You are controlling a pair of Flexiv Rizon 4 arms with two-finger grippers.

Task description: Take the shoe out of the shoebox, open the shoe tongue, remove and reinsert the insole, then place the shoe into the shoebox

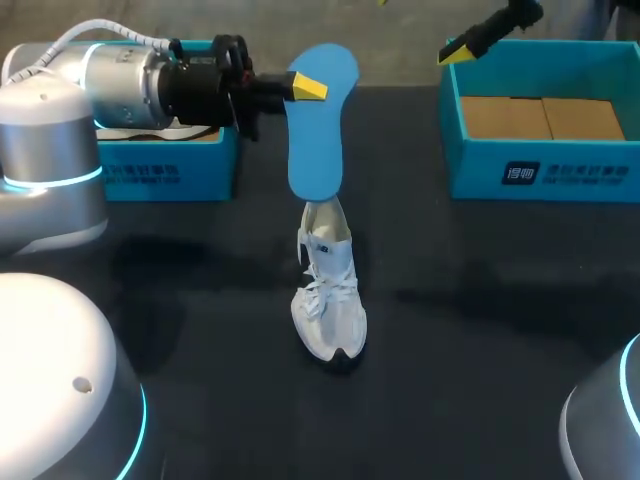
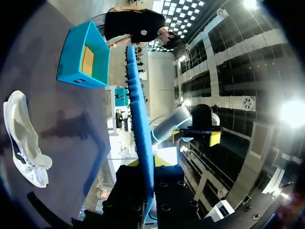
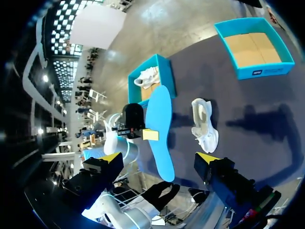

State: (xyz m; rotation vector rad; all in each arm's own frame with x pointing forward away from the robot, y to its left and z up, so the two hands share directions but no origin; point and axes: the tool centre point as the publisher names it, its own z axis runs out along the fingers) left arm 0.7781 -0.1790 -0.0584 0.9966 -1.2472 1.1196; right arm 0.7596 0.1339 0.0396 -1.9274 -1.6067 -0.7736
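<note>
1. Head view: the left gripper (image 1: 306,88) has its fingers clamped on a long blue foam insole (image 1: 318,135), held flat in the air. Below it, a white lace-up sneaker (image 1: 328,300) stands on the dark surface (image 1: 480,330), toe toward the robot. The left teal shoebox (image 1: 170,172) sits behind the left arm. The right teal shoebox (image 1: 545,175) shows a brown cardboard floor, with the right gripper (image 1: 465,48) over its far corner.
2. Left wrist view: the insole (image 2: 140,119) runs edge-on between the fingers, and the sneaker (image 2: 24,138) lies apart from it.
3. Right wrist view: the right fingers (image 3: 110,158) are spread wide apart. A second white shoe (image 3: 145,76) lies in the left teal shoebox (image 3: 167,78).
</note>
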